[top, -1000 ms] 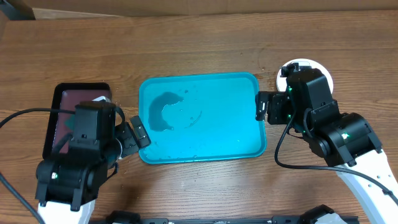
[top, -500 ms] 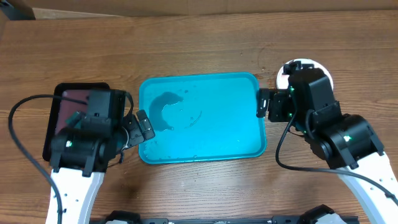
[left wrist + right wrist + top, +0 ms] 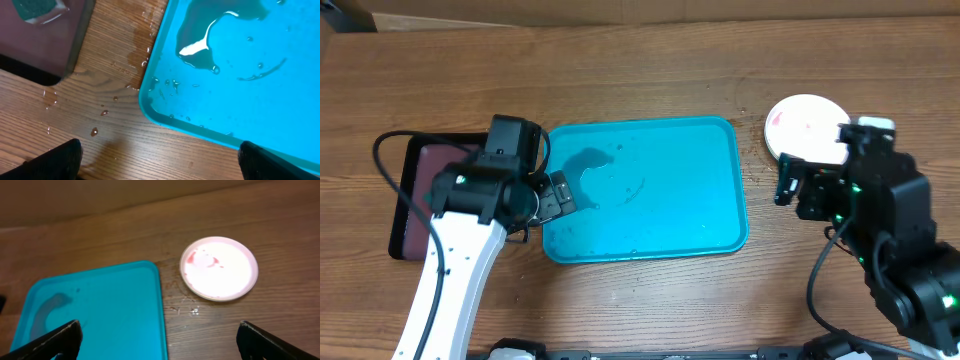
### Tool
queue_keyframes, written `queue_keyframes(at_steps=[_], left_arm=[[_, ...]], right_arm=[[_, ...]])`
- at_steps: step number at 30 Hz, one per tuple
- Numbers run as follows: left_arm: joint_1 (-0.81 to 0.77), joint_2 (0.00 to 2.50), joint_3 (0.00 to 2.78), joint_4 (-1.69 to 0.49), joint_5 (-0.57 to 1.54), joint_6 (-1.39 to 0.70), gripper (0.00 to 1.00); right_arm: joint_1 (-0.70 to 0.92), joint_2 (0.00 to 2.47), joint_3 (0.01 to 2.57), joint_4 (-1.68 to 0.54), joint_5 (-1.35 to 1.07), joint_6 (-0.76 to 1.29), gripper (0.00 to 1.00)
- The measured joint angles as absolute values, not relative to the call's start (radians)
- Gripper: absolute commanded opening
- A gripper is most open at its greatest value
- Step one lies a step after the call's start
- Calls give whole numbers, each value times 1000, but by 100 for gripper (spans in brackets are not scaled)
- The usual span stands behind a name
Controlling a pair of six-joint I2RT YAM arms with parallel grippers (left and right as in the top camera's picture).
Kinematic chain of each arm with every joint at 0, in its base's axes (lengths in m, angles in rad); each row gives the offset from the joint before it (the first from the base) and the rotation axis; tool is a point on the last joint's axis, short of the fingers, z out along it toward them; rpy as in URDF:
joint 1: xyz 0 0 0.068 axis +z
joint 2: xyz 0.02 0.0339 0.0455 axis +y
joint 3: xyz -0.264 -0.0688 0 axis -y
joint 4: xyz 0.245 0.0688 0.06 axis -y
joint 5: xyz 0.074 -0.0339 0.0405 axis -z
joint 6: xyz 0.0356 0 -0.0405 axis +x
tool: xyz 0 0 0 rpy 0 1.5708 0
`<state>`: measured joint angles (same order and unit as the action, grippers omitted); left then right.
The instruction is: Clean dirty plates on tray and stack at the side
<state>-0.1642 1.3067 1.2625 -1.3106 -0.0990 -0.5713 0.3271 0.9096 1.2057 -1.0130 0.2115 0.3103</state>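
The white plate lies off the tray, toward the table's right edge, near the tray's far right corner in the overhead view. A puddle sits by the tray's left edge, the left gripper hangs over that edge, and the right gripper is beside the plate. Left wrist view: fingers spread wide, nothing between them, above the tray's wet corner and a black tray. Right wrist view: jaws wide and empty; red smears mark the plate.

tray central, plate to its right, smaller tray to its left
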Motion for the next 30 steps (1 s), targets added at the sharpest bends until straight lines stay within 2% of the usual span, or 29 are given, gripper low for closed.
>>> queue_keyframes(at_steps=[7,19,30], left_arm=[[-164,1388,1261,-1309,-101,-571,100],[-164,1510,1258,-1307,-102,-571,100],[-164,1536,1257,-1300,-102,-571,100]], right_arm=[[205,733,928,-718,131,265,100],[149,313,379,-176,66,219,100],[32,119,142,-10,-5,212,100]])
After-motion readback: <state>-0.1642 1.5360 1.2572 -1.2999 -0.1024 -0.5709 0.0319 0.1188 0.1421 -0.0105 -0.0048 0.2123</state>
